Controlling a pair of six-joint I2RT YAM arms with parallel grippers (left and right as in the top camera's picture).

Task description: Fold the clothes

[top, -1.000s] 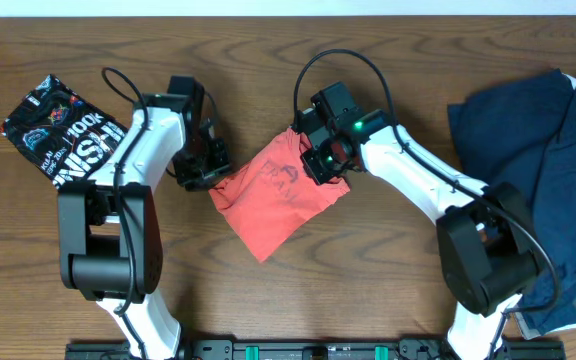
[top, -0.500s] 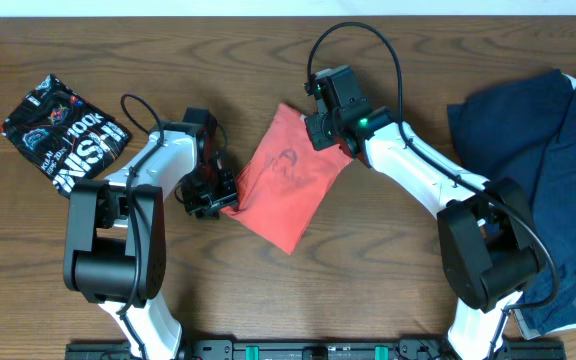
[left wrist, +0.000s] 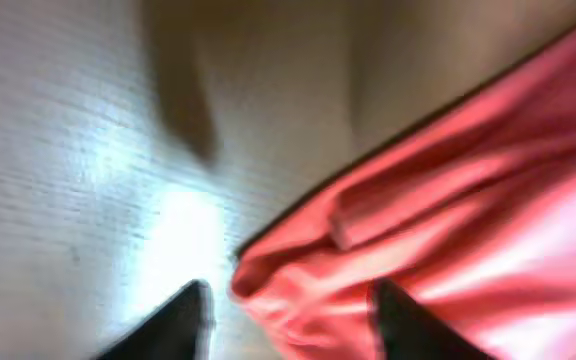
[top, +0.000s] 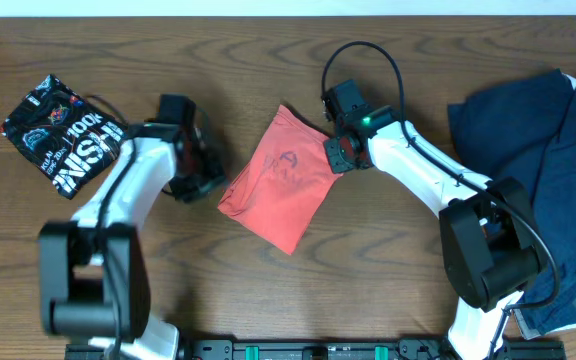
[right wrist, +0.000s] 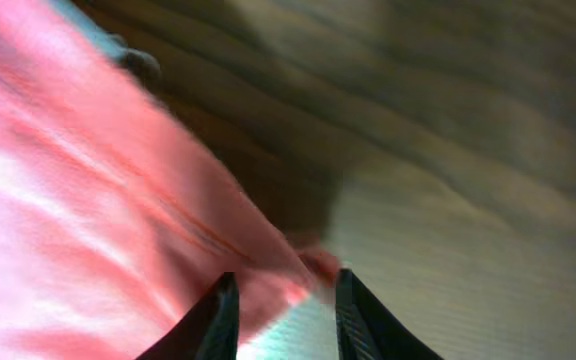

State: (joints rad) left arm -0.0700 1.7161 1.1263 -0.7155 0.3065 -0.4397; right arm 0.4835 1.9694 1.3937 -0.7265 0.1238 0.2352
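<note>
The coral-red T-shirt lies folded into a slanted rectangle in the middle of the table, with faint lettering showing. My left gripper is open just left of its lower left corner. In the left wrist view that crumpled corner sits between the spread fingers. My right gripper is at the shirt's upper right edge. In the right wrist view its fingers are open, with the shirt's edge just ahead of the tips. Both views are blurred.
A folded black T-shirt with white print lies at the far left. A pile of navy blue clothes covers the right side. Bare wooden table lies in front of the red shirt.
My left gripper is still open just left of the red shirt's left corner. My right gripper has shifted slightly right, to the shirt's edge. The shirt lies still.
</note>
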